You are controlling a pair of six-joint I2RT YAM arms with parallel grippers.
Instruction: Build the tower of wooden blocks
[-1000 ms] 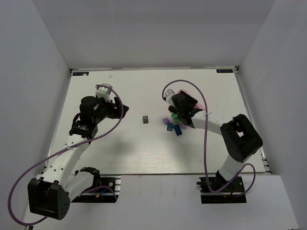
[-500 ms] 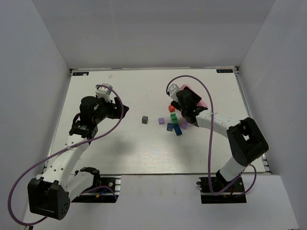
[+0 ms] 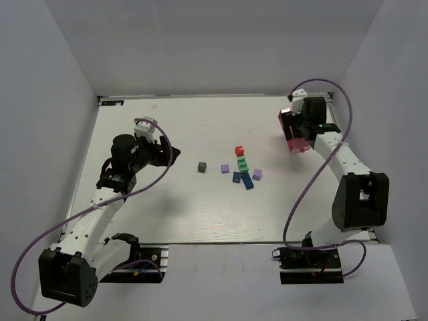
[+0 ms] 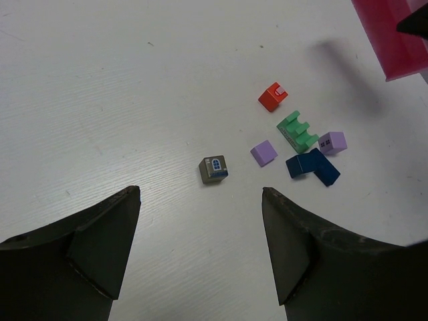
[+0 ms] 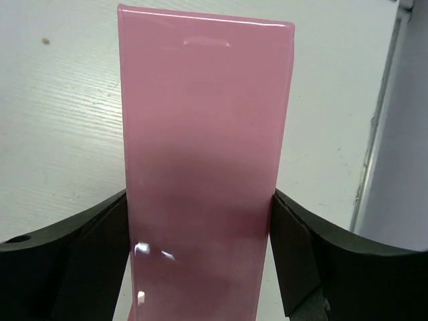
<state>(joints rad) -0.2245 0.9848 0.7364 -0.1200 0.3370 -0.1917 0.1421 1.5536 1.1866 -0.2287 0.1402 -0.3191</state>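
The small wood blocks lie loose and unstacked mid-table: a red one (image 3: 239, 151), a green notched one (image 3: 243, 164), two purple ones (image 3: 225, 169), two dark blue ones (image 3: 248, 181) and, apart to the left, a grey one with a blue window (image 3: 202, 166). In the left wrist view the grey block (image 4: 213, 169) lies ahead of my open, empty left gripper (image 4: 200, 194), with the red (image 4: 272, 97), green (image 4: 297, 131) and blue (image 4: 312, 166) blocks further right. My right gripper (image 3: 299, 127) is at the far right, shut on a pink box (image 5: 204, 147).
The pink box (image 3: 293, 130) hangs near the table's right edge (image 3: 338, 137) and back corner. White walls enclose the table on three sides. The left arm (image 3: 127, 160) hovers left of centre, some way from the blocks.
My right arm has swung from over the block cluster to the far right, carrying the pink box and uncovering the blocks. The left arm has not moved.
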